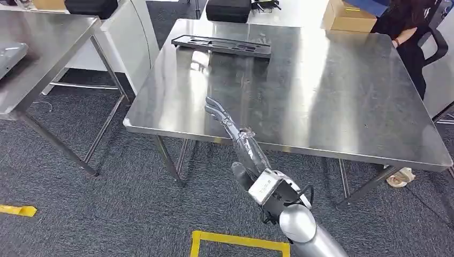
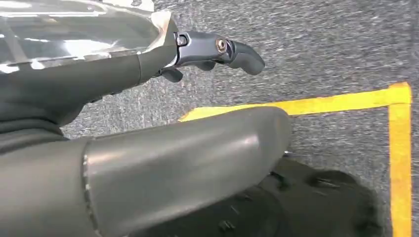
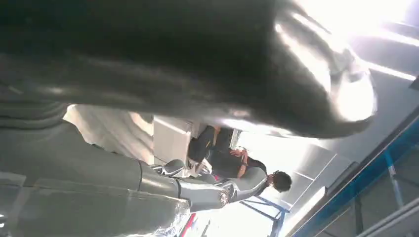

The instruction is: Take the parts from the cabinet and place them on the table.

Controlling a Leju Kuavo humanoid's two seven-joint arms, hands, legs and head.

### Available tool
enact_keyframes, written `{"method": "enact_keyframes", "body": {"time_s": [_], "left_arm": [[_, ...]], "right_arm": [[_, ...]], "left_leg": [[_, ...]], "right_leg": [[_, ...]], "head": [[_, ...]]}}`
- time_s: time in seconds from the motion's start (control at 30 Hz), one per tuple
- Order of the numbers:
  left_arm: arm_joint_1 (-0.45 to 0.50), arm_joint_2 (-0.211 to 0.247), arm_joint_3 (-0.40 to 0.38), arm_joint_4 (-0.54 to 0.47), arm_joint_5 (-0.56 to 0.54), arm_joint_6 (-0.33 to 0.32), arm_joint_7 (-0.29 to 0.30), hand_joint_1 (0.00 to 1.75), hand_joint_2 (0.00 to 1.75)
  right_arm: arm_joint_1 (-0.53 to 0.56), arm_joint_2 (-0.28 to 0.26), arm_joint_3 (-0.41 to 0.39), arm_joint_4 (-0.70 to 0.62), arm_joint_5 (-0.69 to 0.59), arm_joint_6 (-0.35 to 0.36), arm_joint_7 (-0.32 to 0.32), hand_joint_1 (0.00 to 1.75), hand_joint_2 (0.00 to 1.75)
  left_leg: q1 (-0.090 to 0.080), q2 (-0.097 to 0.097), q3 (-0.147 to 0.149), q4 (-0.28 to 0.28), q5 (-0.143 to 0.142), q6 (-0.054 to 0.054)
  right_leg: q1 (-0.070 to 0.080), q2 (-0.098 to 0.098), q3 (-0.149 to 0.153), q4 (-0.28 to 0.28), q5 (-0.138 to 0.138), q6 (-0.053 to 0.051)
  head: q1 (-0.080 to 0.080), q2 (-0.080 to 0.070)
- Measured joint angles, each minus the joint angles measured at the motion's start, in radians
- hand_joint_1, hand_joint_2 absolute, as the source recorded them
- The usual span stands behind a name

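A long black moulded part (image 1: 222, 45) lies flat near the far edge of the steel table (image 1: 332, 107). My right hand (image 1: 235, 139) reaches forward over the table's near edge, well short of the part, with its dark fingers (image 1: 215, 110) stretched out straight and nothing in them. Clear film wraps the back of this hand. In the right wrist view the right hand (image 3: 197, 190) points up toward the ceiling lights. My left hand (image 2: 148, 94) hangs over the grey carpet, fingers (image 2: 232, 49) loosely extended and empty.
A second steel table (image 1: 43, 43) stands at the left with a carpet gap between. A person (image 1: 407, 32) sits at the far right corner beside a cardboard box (image 1: 348, 16). Black cases (image 1: 227, 9) lie beyond. Yellow tape (image 1: 235, 241) marks the floor below me.
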Motion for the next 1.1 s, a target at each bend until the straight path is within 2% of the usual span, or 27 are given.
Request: {"method": "enact_keyframes", "body": {"time_s": [0.03, 0.07, 0.1, 0.17, 0.2, 0.23, 0.27, 0.3, 0.37, 0.4, 0.43, 0.5, 0.53, 0.57, 0.67, 0.7, 0.73, 0.8, 0.83, 0.87, 0.9, 0.93, 0.97, 1.0, 1.03, 1.07, 1.1], "left_arm": [[-0.002, -0.001, 0.000, 0.000, 0.000, 0.000, 0.000, 0.00, 0.00], [-0.002, 0.000, 0.000, -0.001, 0.000, 0.000, 0.000, 0.00, 0.00], [-0.005, 0.000, 0.000, 0.000, 0.000, -0.001, 0.000, 0.00, 0.00], [-0.005, 0.001, 0.000, -0.001, 0.000, -0.001, 0.000, 0.00, 0.00], [-0.003, -0.001, 0.000, 0.000, -0.001, -0.001, 0.000, 0.00, 0.00], [-0.003, -0.002, 0.000, 0.000, -0.002, -0.001, 0.000, 0.00, 0.00], [-0.003, 0.000, 0.000, 0.000, -0.004, -0.002, 0.000, 0.00, 0.00], [-0.003, 0.002, 0.000, 0.000, -0.005, -0.003, 0.000, 0.00, 0.00], [-0.003, 0.003, 0.000, 0.000, -0.006, -0.004, 0.000, 0.00, 0.00], [-0.003, 0.003, 0.000, 0.000, -0.006, -0.004, 0.000, 0.00, 0.00], [-0.003, 0.003, 0.000, 0.000, -0.006, -0.004, 0.000, 0.00, 0.00], [-0.003, 0.003, 0.000, 0.000, -0.006, 0.000, 0.006, 0.00, 0.00], [-0.003, 0.003, -0.001, 0.000, -0.008, 0.001, 0.008, 0.00, 0.00], [-0.003, 0.003, -0.001, 0.000, -0.011, 0.003, 0.008, 0.00, 0.00], [-0.003, 0.003, -0.009, 0.000, -0.032, 0.023, 0.021, 0.00, 0.00], [-0.003, 0.005, -0.013, 0.000, -0.037, 0.023, 0.035, 0.00, 0.00], [-0.003, 0.007, -0.017, 0.000, -0.042, 0.024, 0.049, 0.00, 0.00], [-0.003, 0.006, -0.027, 0.000, -0.047, 0.037, 0.068, 0.00, 0.00], [-0.003, 0.006, -0.029, 0.001, -0.047, 0.042, 0.073, 0.00, 0.00], [-0.003, 0.006, -0.029, 0.001, -0.047, 0.045, 0.076, 0.00, 0.00], [-0.003, 0.006, -0.029, 0.001, -0.047, 0.047, 0.079, 0.00, 0.00], [-0.002, 0.006, -0.029, 0.001, -0.047, 0.049, 0.079, 0.00, 0.00], [-0.002, 0.006, -0.030, 0.001, -0.047, 0.050, 0.079, 0.00, 0.00], [-0.002, 0.006, -0.032, 0.001, -0.047, 0.053, 0.079, 0.00, 0.00], [-0.002, 0.006, -0.034, 0.001, -0.048, 0.054, 0.080, 0.00, 0.00], [-0.002, 0.006, -0.034, 0.002, -0.050, 0.056, 0.083, 0.00, 0.00], [0.000, 0.005, -0.034, 0.002, -0.051, 0.056, 0.083, 0.00, 0.00]], "right_arm": [[0.000, 0.000, 0.000, -0.001, 0.000, 0.000, 0.000, 0.00, 0.00], [-0.002, 0.000, -0.001, -0.003, 0.000, 0.000, 0.000, 0.00, 0.00], [0.000, 0.000, -0.002, -0.004, 0.000, 0.000, 0.000, 0.00, 0.00], [0.005, -0.001, -0.002, -0.004, 0.000, 0.000, 0.000, 0.00, 0.00], [0.006, -0.002, -0.002, -0.005, 0.001, 0.000, 0.000, 0.00, 0.00], [0.007, -0.002, -0.004, -0.005, 0.003, 0.000, 0.000, 0.00, 0.00], [0.008, -0.004, -0.005, -0.005, 0.004, 0.000, 0.000, 0.00, 0.00], [0.010, -0.005, -0.008, -0.005, 0.006, 0.001, 0.001, 0.00, 0.00], [0.016, -0.007, -0.009, -0.005, 0.006, 0.005, 0.001, 0.00, 0.00], [0.019, -0.008, -0.009, -0.005, 0.006, 0.006, 0.002, 0.00, 0.00], [0.021, -0.010, -0.009, -0.005, 0.006, 0.006, 0.002, 0.00, 0.00], [0.020, -0.010, -0.010, -0.005, 0.006, 0.006, 0.002, 0.00, 0.00], [0.020, -0.010, -0.010, -0.005, 0.006, 0.006, 0.002, 0.00, 0.00], [0.021, -0.010, -0.010, -0.005, 0.005, 0.008, 0.003, 0.00, 0.00], [0.022, -0.011, -0.012, -0.005, -0.011, 0.029, 0.008, 0.00, 0.00], [0.022, -0.010, -0.013, -0.005, -0.016, 0.037, 0.008, 0.00, 0.00], [0.021, -0.010, -0.013, -0.005, -0.021, 0.042, 0.008, 0.00, 0.00], [0.025, -0.008, -0.016, -0.005, -0.027, 0.045, 0.008, 0.00, 0.00], [0.032, -0.009, -0.017, -0.005, -0.028, 0.047, 0.008, 0.00, 0.00], [0.039, -0.010, -0.018, -0.005, -0.027, 0.047, 0.008, 0.00, 0.00], [0.049, -0.012, -0.018, -0.005, -0.027, 0.047, 0.009, 0.00, 0.00], [0.054, -0.015, -0.020, -0.005, -0.025, 0.047, 0.008, 0.00, 0.00], [0.057, -0.017, -0.022, -0.005, -0.023, 0.047, 0.008, 0.00, 0.00], [0.059, -0.019, -0.025, -0.005, -0.021, 0.044, 0.008, 0.00, 0.00], [0.063, -0.021, -0.029, -0.005, -0.020, 0.040, 0.006, 0.00, 0.00], [0.071, -0.021, -0.036, -0.006, -0.020, 0.035, 0.004, 0.00, 0.00], [0.079, -0.021, -0.042, -0.006, -0.018, 0.034, 0.005, 0.00, 0.00]], "left_leg": [[0.003, -0.002, 0.074, -0.089, -0.012, 0.000], [0.001, -0.004, 0.137, -0.162, 0.013, 0.004], [-0.001, -0.006, 0.133, -0.182, -0.006, 0.011], [-0.010, -0.007, 0.116, -0.182, 0.002, 0.019], [-0.001, -0.003, 0.111, -0.208, 0.009, 0.030], [-0.007, -0.001, 0.102, -0.203, 0.019, 0.041], [-0.006, 0.001, 0.090, -0.202, 0.025, 0.051], [-0.011, 0.003, 0.079, -0.200, 0.034, 0.063], [-0.018, 0.005, 0.055, -0.198, 0.051, 0.068], [-0.020, 0.006, 0.043, -0.195, 0.058, 0.068], [-0.020, 0.006, 0.035, -0.193, 0.063, 0.068], [-0.020, 0.005, 0.024, -0.188, 0.071, 0.064], [-0.020, 0.005, 0.022, -0.185, 0.074, 0.060], [-0.023, 0.004, 0.015, -0.186, 0.080, 0.052], [-0.021, 0.009, 0.013, -0.187, 0.090, 0.036], [-0.022, 0.012, 0.011, -0.187, 0.092, 0.030], [-0.017, 0.009, -0.001, -0.168, 0.070, 0.028], [-0.017, 0.008, -0.044, -0.049, -0.036, 0.022], [-0.017, 0.006, -0.075, 0.042, -0.085, 0.017], [-0.017, 0.003, -0.096, 0.108, -0.110, 0.014], [-0.017, 0.003, -0.099, 0.136, -0.111, 0.013], [-0.016, 0.003, -0.079, 0.116, -0.093, 0.012], [-0.014, 0.002, -0.044, 0.065, -0.064, 0.012], [-0.010, -0.007, 0.017, -0.030, -0.024, 0.014], [-0.005, -0.035, 0.074, -0.118, 0.000, 0.016], [-0.003, -0.081, 0.111, -0.170, -0.015, 0.021], [-0.005, -0.076, 0.101, -0.165, -0.010, 0.026]], "right_leg": [[0.002, 0.000, -0.007, 0.005, 0.006, 0.009], [0.009, 0.000, -0.018, 0.016, 0.010, 0.014], [0.008, -0.001, -0.029, 0.021, 0.022, 0.025], [0.006, -0.004, -0.042, 0.017, 0.043, 0.047], [0.012, 0.001, -0.059, 0.020, 0.039, 0.052], [0.007, 0.002, -0.081, 0.047, 0.007, 0.046], [0.010, 0.002, -0.100, 0.104, -0.037, 0.035], [0.010, 0.003, -0.130, 0.199, -0.086, 0.028], [0.011, 0.004, -0.176, 0.357, -0.146, 0.029], [0.011, 0.004, -0.165, 0.366, -0.147, 0.036], [0.011, 0.004, -0.126, 0.325, -0.135, 0.044], [0.011, 0.003, 0.006, 0.134, -0.089, 0.056], [0.011, 0.004, 0.064, 0.037, -0.090, 0.051], [0.019, 0.006, 0.081, 0.025, -0.091, 0.037], [0.024, 0.008, 0.056, 0.026, -0.084, 0.020], [0.013, 0.011, 0.054, 0.017, -0.075, 0.005], [0.007, 0.012, 0.060, 0.015, -0.067, -0.004], [0.009, 0.017, 0.044, 0.017, -0.053, -0.024], [0.010, 0.020, 0.034, 0.018, -0.045, -0.026], [0.012, 0.024, 0.025, 0.020, -0.040, -0.025], [0.012, 0.029, 0.016, 0.023, -0.034, -0.023], [0.012, 0.037, 0.008, 0.027, -0.031, -0.019], [0.012, 0.045, 0.000, 0.031, -0.027, -0.018], [0.011, 0.056, -0.007, 0.036, -0.023, -0.013], [0.011, 0.066, -0.012, 0.042, -0.021, -0.009], [0.017, 0.073, -0.023, 0.048, -0.018, -0.004], [0.018, 0.079, -0.025, 0.049, -0.013, 0.004]], "head": [[-0.001, 0.000], [0.001, 0.000], [0.001, 0.000], [0.002, 0.000], [0.003, 0.000], [0.001, 0.000], [0.014, 0.000], [0.015, 0.000], [0.014, 0.000], [0.015, 0.000], [0.015, 0.000], [0.016, 0.000], [0.015, 0.000], [0.014, 0.000], [0.016, 0.000], [0.017, 0.000], [0.017, 0.000], [0.014, 0.000], [0.015, 0.000], [0.013, 0.000], [0.013, 0.000], [0.014, 0.000], [0.013, 0.000], [0.013, 0.000], [0.013, 0.000], [0.013, 0.000], [0.016, 0.000]]}}
